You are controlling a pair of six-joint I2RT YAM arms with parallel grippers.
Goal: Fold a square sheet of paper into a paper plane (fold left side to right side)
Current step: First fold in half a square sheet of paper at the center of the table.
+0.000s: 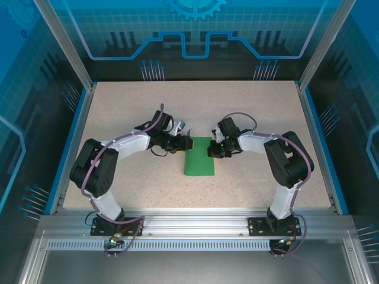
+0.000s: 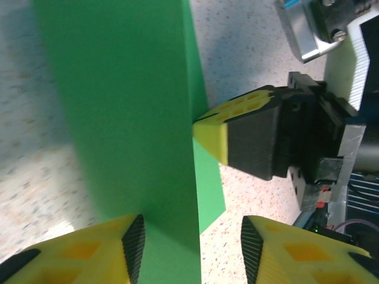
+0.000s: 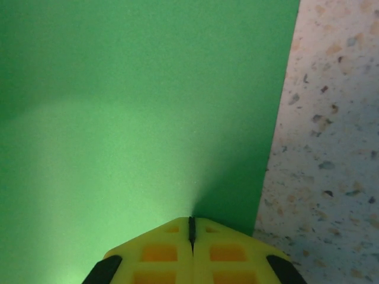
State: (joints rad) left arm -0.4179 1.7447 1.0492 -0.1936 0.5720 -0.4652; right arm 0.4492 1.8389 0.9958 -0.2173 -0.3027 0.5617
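Paper [image 1: 198, 157] lay on the counter [image 1: 249, 106] between the two arms as a narrow green rectangle, which suggested the left-to-right fold was already laid over and the step in hand was setting its crease. The left gripper [image 1: 188, 142] sat at the paper's far left corner; in its wrist view its jaws stood apart, astride the top layer's edge and clamping nothing. The right gripper [image 1: 211, 151] was closed and empty, its tip pressed down on the sheet near the right edge. A strip of the lower layer showed past the upper one in the left wrist view, so the next move probably called for squaring the edges, then running a closed tip along the fold.
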